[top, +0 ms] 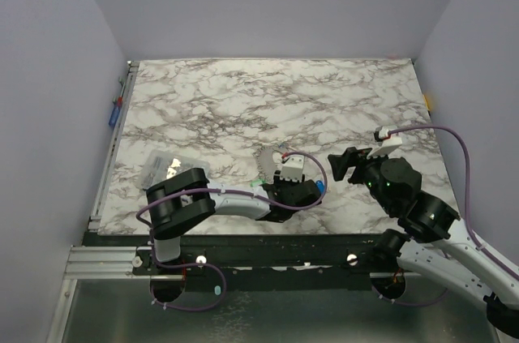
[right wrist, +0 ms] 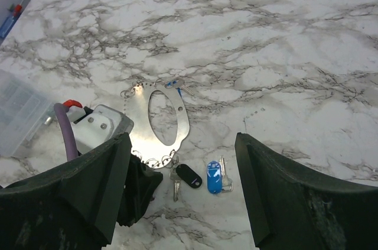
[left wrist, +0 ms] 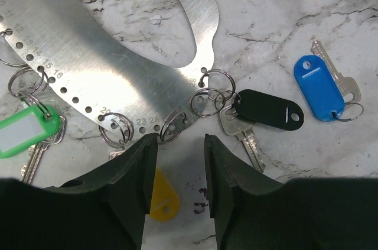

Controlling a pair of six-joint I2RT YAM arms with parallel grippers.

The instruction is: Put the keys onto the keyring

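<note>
The left gripper [left wrist: 178, 143] is hanging low over the white, grey-veined marble tabletop [top: 243, 100], its two black fingers [left wrist: 139, 179] standing partly apart and pinching nothing. The keyring [left wrist: 88, 43], a flat polished silvery metal plate with an oval cut-out and a row of small numbered holes along its rim, is lying flat just ahead of those fingertips. A small wire split ring [left wrist: 172, 126] on the plate's rim is sitting right in front of the gap. A yellow plastic tag [left wrist: 162, 197] is lying on the table under the gap. A green-tagged metal key [left wrist: 23, 132] is hanging from a rim ring to the left. A black-tagged metal key [left wrist: 269, 110] is lying beside the rim on the right, and a blue-tagged metal key [left wrist: 319, 87] is lying beyond it, apart from the plate. The right gripper [right wrist: 183, 203] is hovering with its fingers spread wide, empty, near the blue-tagged key.
</note>
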